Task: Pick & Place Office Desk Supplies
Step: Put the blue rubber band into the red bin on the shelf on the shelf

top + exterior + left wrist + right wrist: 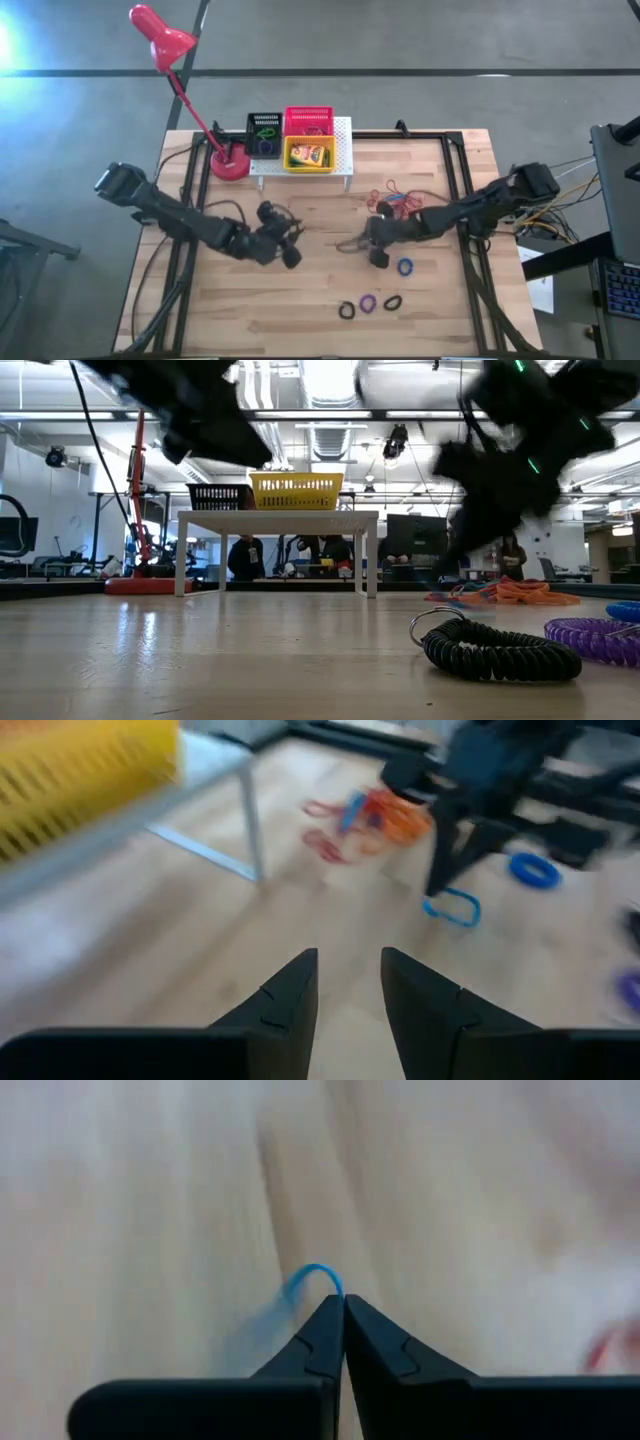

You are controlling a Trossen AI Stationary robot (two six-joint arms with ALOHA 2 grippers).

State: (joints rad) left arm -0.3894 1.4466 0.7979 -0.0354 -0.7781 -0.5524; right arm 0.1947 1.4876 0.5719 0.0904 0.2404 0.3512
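Note:
My right gripper [362,243] hovers over the middle of the table, shut on a thin blue loop [450,908]. My left gripper [347,982] is open and touches nothing; it hangs left of centre [288,242], fingers toward the right arm. A black basket [264,133], a red basket [308,120] and a yellow basket [309,155] holding a crayon box [311,154] stand on the white stand [344,150]. A heap of red-orange rubber bands [393,194] lies on the wood. A blue coil ring [404,266], a purple ring [368,302] and two black rings [347,310] lie toward the near edge. My right gripper pinches the blue loop between its two fingertips. A short arc of the loop [315,1275] sticks out past the tips. In the left wrist view the loop [450,908] hangs below the fingers; whether its lower end touches the table, I cannot tell.
The red desk lamp has its base [229,163] left of the stand and its head beyond the far edge. Black frame rails [458,180] run along the table's sides. Bare wood [320,215] lies between the two grippers and the stand. People show in the room behind.

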